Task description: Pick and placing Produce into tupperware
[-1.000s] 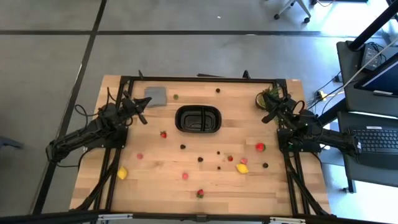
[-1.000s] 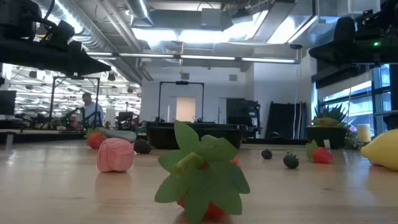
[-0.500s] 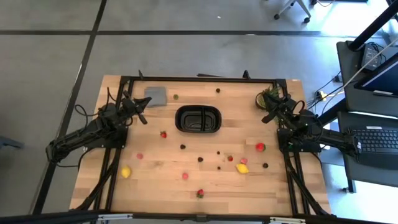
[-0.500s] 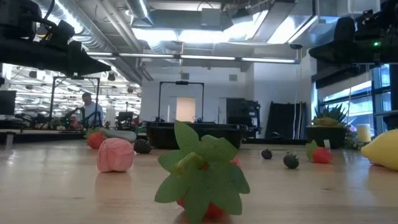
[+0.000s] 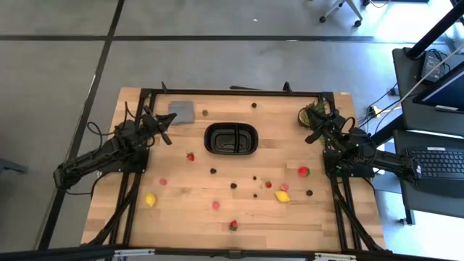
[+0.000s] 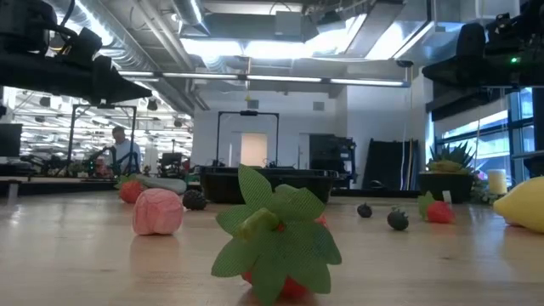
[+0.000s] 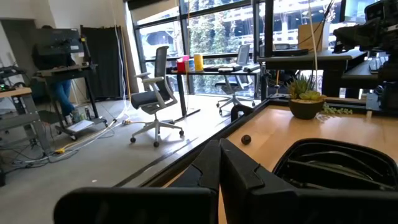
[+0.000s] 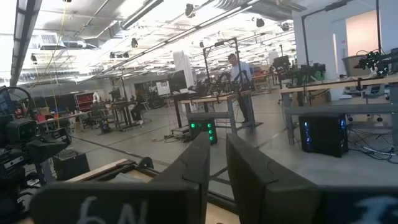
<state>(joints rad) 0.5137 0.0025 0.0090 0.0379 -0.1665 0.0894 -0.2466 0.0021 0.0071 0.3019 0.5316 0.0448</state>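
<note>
Both hands, left [image 5: 167,138] and right [image 5: 311,136], hang still above the worktop [image 5: 181,217] edges; fruit [image 5: 150,199] lies scattered near the empty tray [image 5: 232,138]. Tiny round pieces could roll from a pinch.

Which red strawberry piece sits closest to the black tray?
The strawberry just off the tray's lower-left corner, on the left arm's side. The other red ones lie farther off, toward the right arm and the front edge.
</note>
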